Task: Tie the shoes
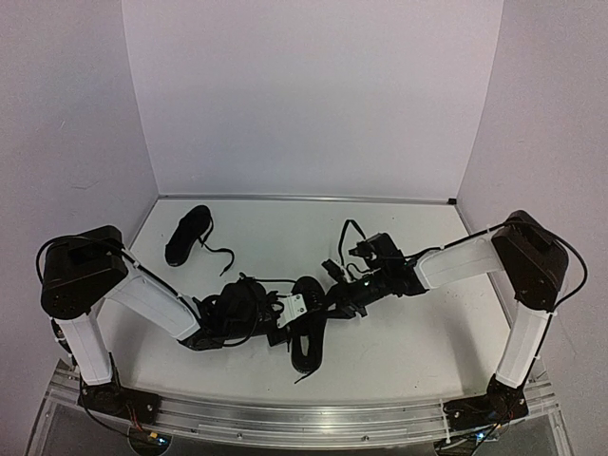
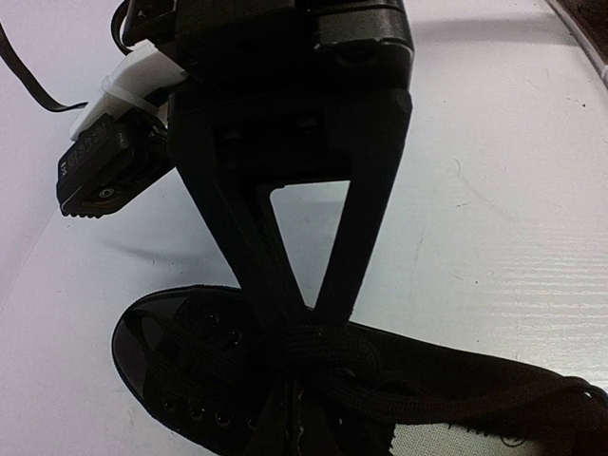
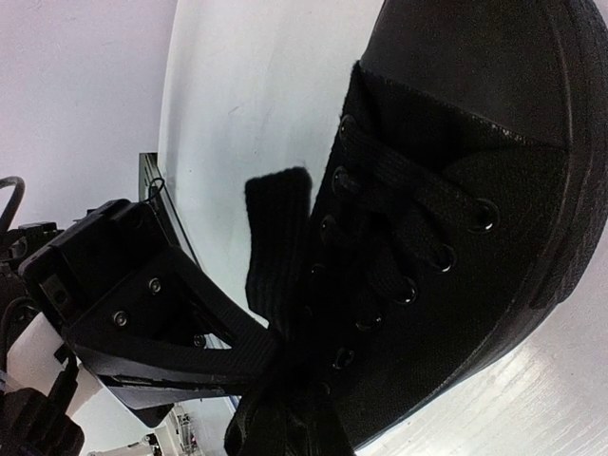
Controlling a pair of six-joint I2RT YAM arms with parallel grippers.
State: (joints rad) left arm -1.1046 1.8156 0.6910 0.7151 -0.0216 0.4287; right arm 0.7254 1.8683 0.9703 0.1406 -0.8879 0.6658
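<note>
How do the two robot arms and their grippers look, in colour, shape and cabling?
Both the left arm and right arm have white box-like links between bulky black joint housings, with thin black cables looping beside them. The left gripper and right gripper are matt black, their angular fingers tapering from a wide base to narrow tips.

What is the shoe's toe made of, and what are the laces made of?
Toe: probably rubber, smooth with a soft shine and no weave showing. Laces: flat woven cloth, perhaps cotton, matte, with fine ribbing visible on the loop.
</note>
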